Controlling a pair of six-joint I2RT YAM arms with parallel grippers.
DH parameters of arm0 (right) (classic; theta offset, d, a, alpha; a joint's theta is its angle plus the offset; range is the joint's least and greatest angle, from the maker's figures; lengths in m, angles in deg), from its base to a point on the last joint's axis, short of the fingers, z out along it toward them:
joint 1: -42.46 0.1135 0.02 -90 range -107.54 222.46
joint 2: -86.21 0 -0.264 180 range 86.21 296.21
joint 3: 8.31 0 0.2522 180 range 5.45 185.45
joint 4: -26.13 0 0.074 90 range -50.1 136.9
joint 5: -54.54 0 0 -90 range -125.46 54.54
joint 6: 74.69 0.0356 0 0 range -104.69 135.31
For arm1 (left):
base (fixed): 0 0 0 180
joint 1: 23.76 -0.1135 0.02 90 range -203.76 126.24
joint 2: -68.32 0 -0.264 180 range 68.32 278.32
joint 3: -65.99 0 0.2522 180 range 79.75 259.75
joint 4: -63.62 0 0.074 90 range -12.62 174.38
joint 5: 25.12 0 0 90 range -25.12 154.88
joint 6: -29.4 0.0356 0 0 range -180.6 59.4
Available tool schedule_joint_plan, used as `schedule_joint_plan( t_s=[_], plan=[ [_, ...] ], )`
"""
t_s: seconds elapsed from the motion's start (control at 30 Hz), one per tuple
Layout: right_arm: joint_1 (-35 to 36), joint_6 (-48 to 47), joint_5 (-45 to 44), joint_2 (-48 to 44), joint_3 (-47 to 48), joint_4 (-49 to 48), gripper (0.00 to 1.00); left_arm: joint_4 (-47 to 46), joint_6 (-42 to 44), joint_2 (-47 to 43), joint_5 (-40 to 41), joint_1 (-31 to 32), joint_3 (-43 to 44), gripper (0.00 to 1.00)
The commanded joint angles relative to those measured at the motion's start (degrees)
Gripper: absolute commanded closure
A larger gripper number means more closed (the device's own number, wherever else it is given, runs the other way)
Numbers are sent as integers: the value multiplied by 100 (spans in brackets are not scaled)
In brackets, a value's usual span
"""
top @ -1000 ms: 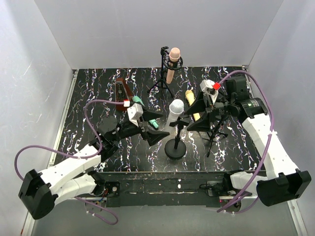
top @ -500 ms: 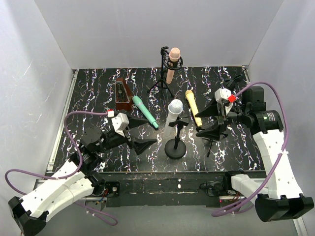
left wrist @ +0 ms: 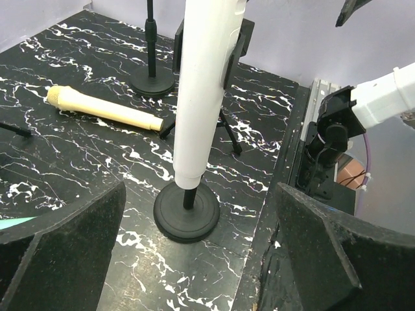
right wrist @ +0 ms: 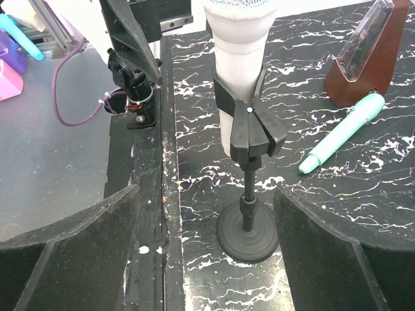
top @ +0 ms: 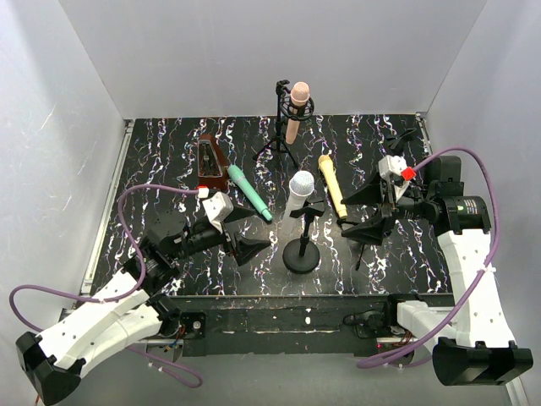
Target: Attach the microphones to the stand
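Status: left claw (top: 254, 233) and right claw (top: 345, 213) are both gaping empty | I'm eyeing teal microphone (top: 249, 193) | I'm planning a square straddle across its middle.

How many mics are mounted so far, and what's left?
Done: the pink mic sits in the tripod stand and the white mic in the round-base stand. In hand: nothing; the left pincer and right pincer are open and empty. Left: the yellow mic and teal mic lie unmounted.

Black marbled table (top: 169, 144): green mic (top: 249, 192), yellow mic (top: 331, 185) lying flat; metronome (top: 210, 161) left; round-base stand (top: 301, 255) centre; tripod stand (top: 277, 145) far.
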Motion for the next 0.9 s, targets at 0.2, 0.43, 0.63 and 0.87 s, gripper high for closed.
schedule_joint_plan(
  t_s=[0.2,0.43,0.63,0.87],
  plan=[
    [-135,-87,363,-62,-79,-48,11,-512,231,248,-249,4,154,2],
    [-144,-69,477,-80,-114,-92,11,-1233,204,714,-275,4,242,2],
    [-153,-34,547,-62,-105,-136,11,-1304,231,1127,-442,4,470,2],
    [-153,-34,565,-9,-123,-162,11,-1401,362,1338,-644,-4,593,2]
  ],
)
